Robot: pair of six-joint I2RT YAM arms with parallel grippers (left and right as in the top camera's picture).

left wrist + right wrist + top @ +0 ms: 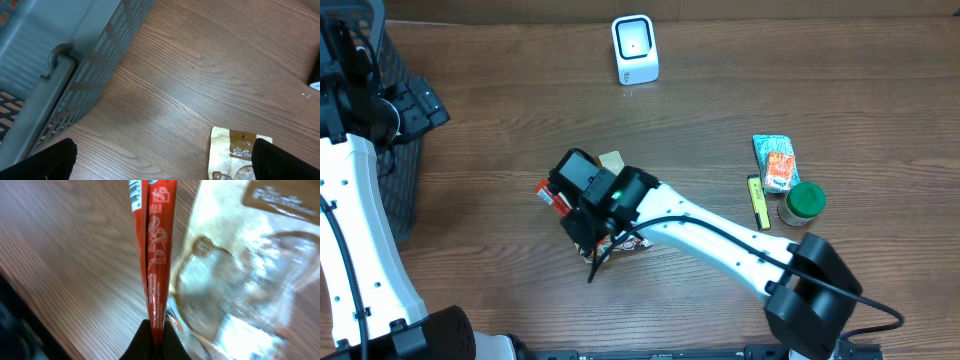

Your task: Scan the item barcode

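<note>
Table point(500, 90): open wood between basket point(100, 45) at left edge and far scanner point(635, 48).
Right gripper point(156, 330): clamped on red packet point(157, 255), edge-on.
Left gripper point(165, 165): spread wide, empty.

One hand open, one clamped
The left hand point(165, 162) gaped wide; the right hand point(155, 332), arm outstretched, pinched a red packet point(156, 255).

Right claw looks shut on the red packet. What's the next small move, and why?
Probably set the lifted red packet down and let it go. The right claw is shut on its edge, the clear snack bag lies right beside it, and the white scanner stands at the table's far side, so putting the packet down first seems safest.
</note>
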